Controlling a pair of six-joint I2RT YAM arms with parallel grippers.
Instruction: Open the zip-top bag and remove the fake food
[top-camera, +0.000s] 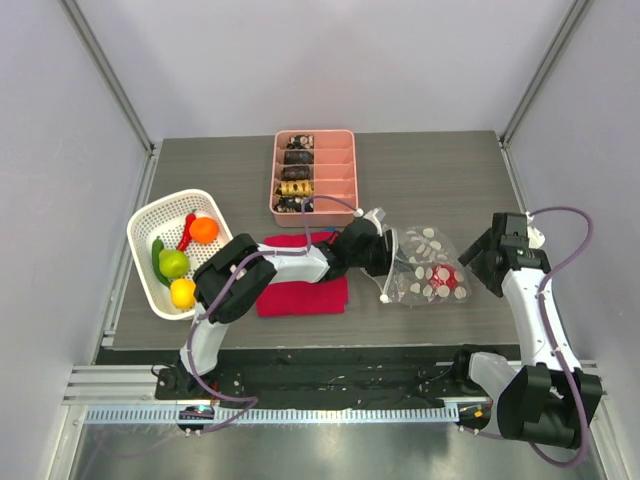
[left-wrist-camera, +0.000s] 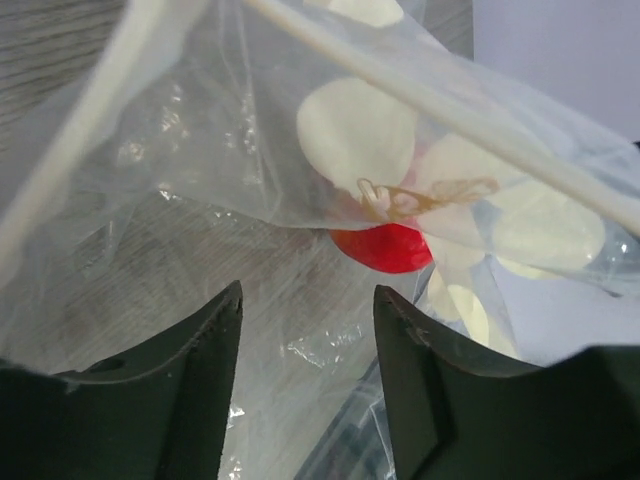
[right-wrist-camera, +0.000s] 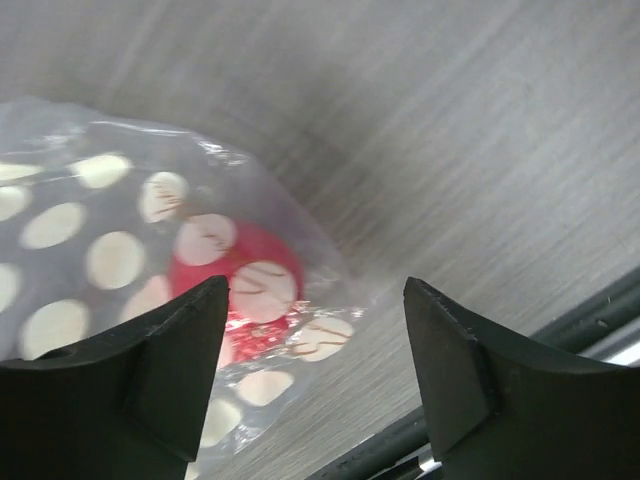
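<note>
Zip-top bag (top-camera: 430, 266) lay on the table (top-camera: 440, 170) between both grippers, one red fake food (top-camera: 444, 277) piece inside. Left gripper (left-wrist-camera: 305, 300) was open at the bag's mouth, right gripper (right-wrist-camera: 315, 290) open just beside its other end. Left, a white basket (top-camera: 150, 225) held an orange (top-camera: 204, 230) and a chili (top-camera: 187, 232). Farthest, a pink tray (top-camera: 340, 180) held dark and gold pieces.

Robot lab cell: white panel walls (top-camera: 330, 60), aluminium rail (top-camera: 300, 413).
</note>
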